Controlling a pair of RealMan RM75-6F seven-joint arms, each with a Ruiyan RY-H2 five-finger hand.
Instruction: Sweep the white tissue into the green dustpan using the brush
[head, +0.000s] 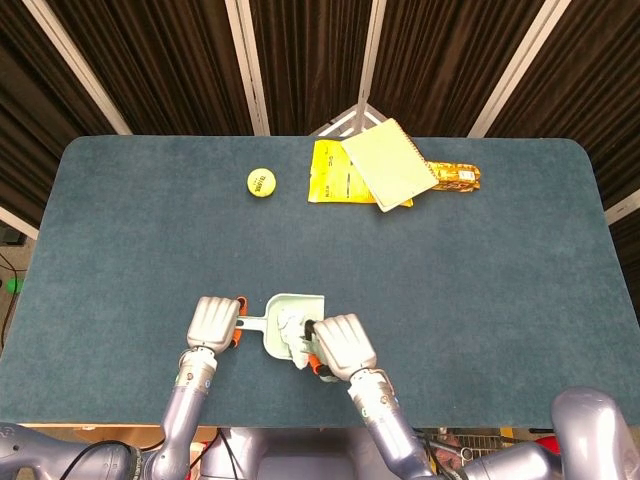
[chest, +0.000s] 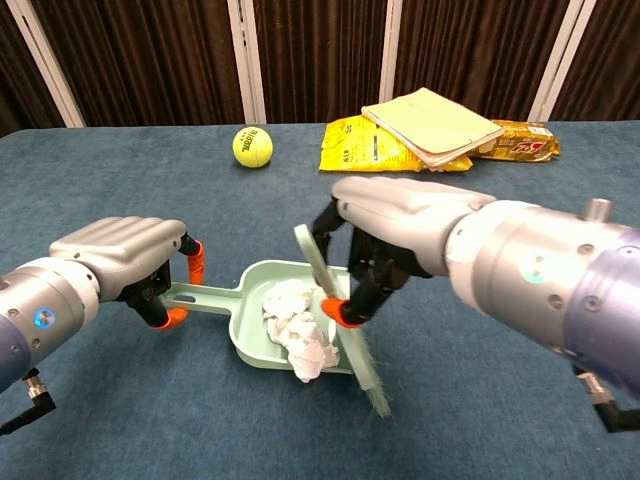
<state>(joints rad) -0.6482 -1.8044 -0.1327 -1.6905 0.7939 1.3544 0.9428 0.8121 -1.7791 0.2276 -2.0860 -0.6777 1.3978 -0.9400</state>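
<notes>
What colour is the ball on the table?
The ball is yellow-green, like a tennis ball; the chest view shows it best.

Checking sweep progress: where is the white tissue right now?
In the chest view the white tissue lies in the green dustpan, spilling over its near side rim beside the brush.

Tissue (chest: 298, 329) in dustpan (chest: 249, 311), brush (chest: 345, 329) alongside.

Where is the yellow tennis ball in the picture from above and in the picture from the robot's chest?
Head view: the tennis ball lies in the upper left-middle of the table, far from both hands.
Chest view: the tennis ball sits near the table's far edge, left of center.
Shared landmark: in both views the yellow snack bag lies just to its right.
</notes>
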